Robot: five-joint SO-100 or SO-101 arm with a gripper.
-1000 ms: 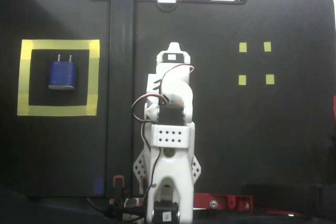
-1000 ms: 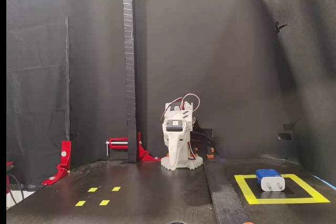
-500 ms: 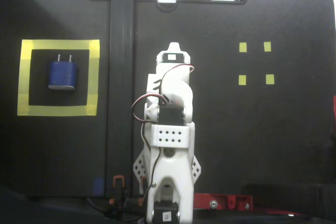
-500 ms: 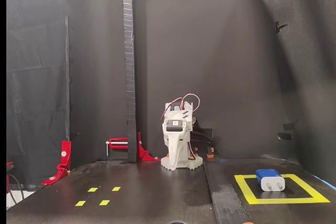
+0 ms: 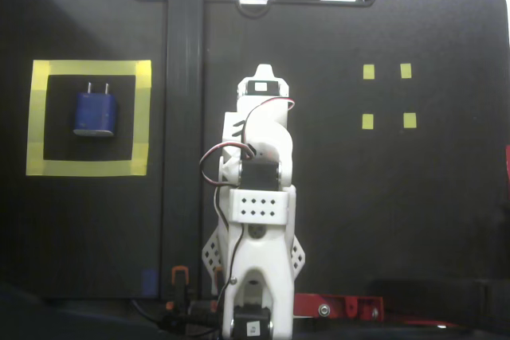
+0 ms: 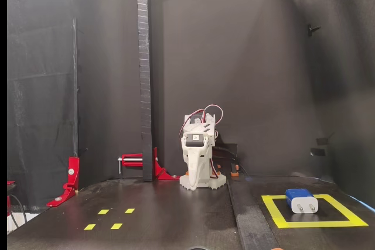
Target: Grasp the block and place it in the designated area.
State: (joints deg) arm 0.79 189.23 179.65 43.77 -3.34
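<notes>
Both fixed views show the block (image 5: 96,112) laid inside the designated area (image 5: 143,117), apparently delivered, while the folded gripper (image 6: 193,177) state cannot be told.

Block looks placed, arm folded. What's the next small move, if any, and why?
Probably none: hold the rest pose and end the episode. The block lies wholly inside the yellow tape square, clear of the tape in both fixed views, and the arm is folded at its base, away from it. Whether the gripper is open or shut cannot be told.
</notes>
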